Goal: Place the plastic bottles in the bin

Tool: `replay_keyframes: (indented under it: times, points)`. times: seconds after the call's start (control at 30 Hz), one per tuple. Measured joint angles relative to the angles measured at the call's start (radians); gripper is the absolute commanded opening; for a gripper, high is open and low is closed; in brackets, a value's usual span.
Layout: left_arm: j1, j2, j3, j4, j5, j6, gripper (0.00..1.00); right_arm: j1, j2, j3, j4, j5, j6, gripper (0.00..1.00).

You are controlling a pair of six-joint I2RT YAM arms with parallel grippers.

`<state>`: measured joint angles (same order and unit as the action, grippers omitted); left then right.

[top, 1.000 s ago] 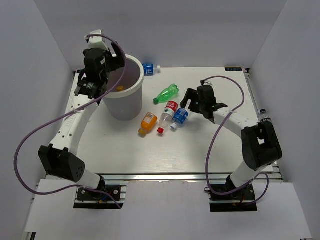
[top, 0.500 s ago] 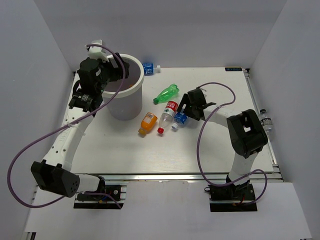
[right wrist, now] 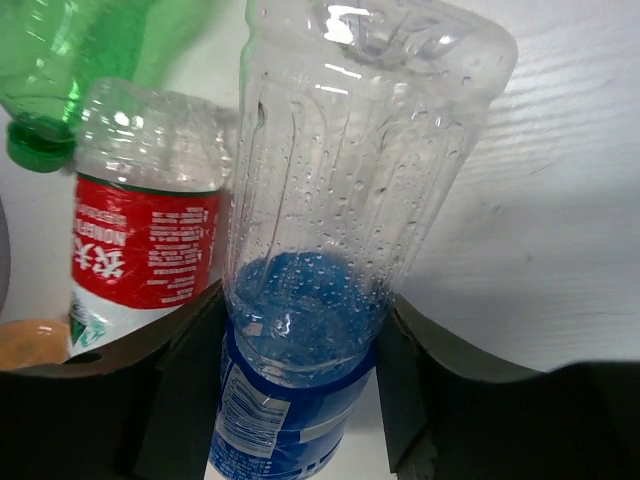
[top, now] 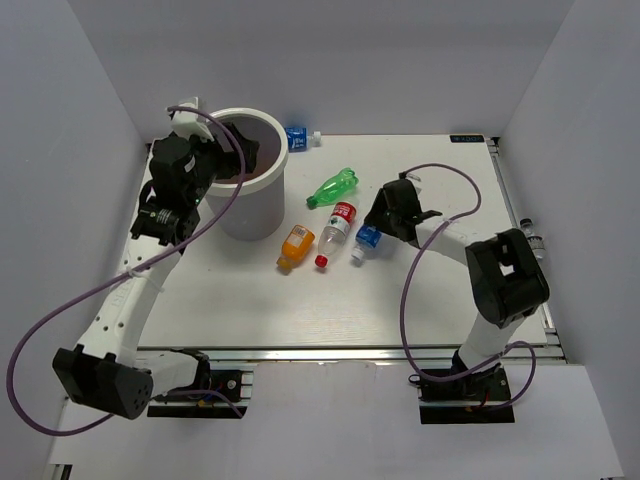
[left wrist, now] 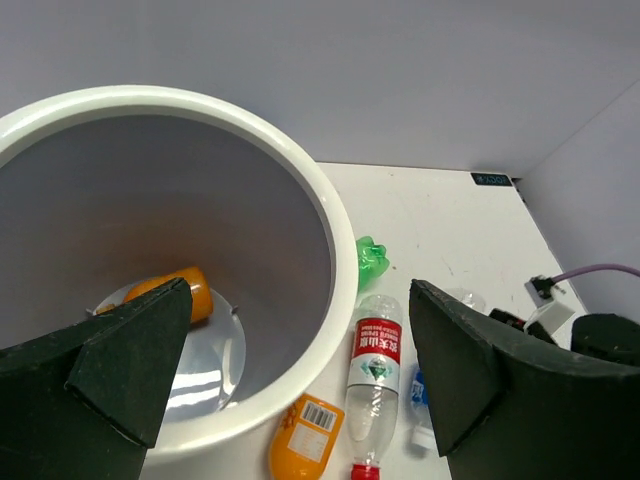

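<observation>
Blue-labelled bottle [right wrist: 290, 420] lies clamped in my right gripper [right wrist: 300, 345], red-labelled bottle [right wrist: 140, 250] just beside its left finger; my left gripper [left wrist: 300, 290] hangs spread wide above the bin [left wrist: 338, 250], an orange bottle [left wrist: 178, 296] beneath it.

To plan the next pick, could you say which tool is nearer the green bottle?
Right. The right tool is near the green bottle, gripping the blue-label bottle; the left tool hovers over the bin.
</observation>
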<state>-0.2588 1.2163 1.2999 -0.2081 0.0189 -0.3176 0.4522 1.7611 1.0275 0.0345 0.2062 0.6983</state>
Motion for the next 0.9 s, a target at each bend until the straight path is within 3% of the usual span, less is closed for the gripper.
replay_keyframes:
  times: [0.23, 0.53, 0.7, 0.83, 0.9]
  points:
    - [0.0, -0.134, -0.102, -0.003, -0.053, -0.017, 0.98, -0.015, -0.162, 0.027, 0.03, -0.079, -0.172, 0.42]
    - [0.0, -0.28, -0.229, -0.011, -0.121, -0.09, 0.98, 0.096, -0.2, 0.295, 0.328, -0.333, -0.423, 0.43]
    - [0.0, -0.357, -0.337, -0.005, -0.124, -0.157, 0.98, 0.179, -0.068, 0.514, 0.512, -0.388, -0.502, 0.51]
    - [0.0, -0.382, -0.408, 0.005, -0.079, -0.206, 0.98, 0.224, 0.133, 0.749, 0.568, -0.418, -0.534, 0.53]
    - [0.0, -0.38, -0.436, 0.014, -0.038, -0.222, 0.98, 0.239, 0.25, 0.883, 0.557, -0.436, -0.534, 0.59]
